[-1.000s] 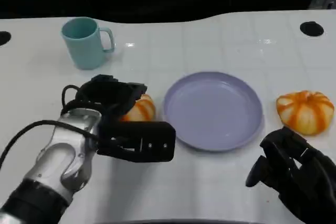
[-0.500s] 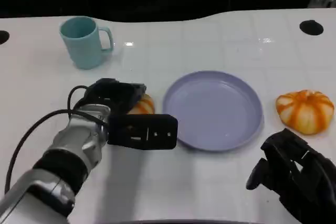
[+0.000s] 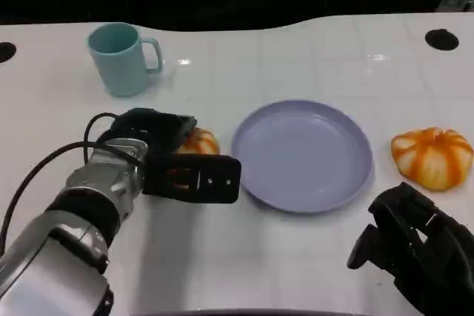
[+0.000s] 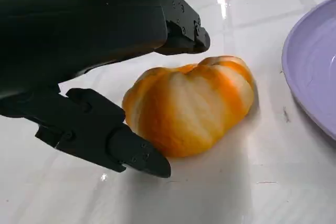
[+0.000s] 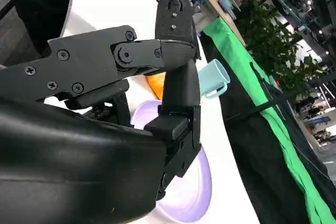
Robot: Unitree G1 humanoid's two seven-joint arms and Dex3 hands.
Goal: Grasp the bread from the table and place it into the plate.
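Two orange-and-white breads lie on the white tiled worktop [image 3: 311, 271]: one bread [image 3: 194, 142] left of centre, just beside the purple plate [image 3: 302, 155]; a second bread [image 3: 432, 156] at the right edge. Dark background fills the upper frame. A teal mug [image 3: 120, 58] stands upper left. The left robot hand [image 3: 174, 160] covers much of the near bread, fingers spread on either side of it; contact cannot be confirmed. The right robot hand [image 3: 415, 249], lower right, is cut off by the frame, fingers loosely parted, holding nothing.
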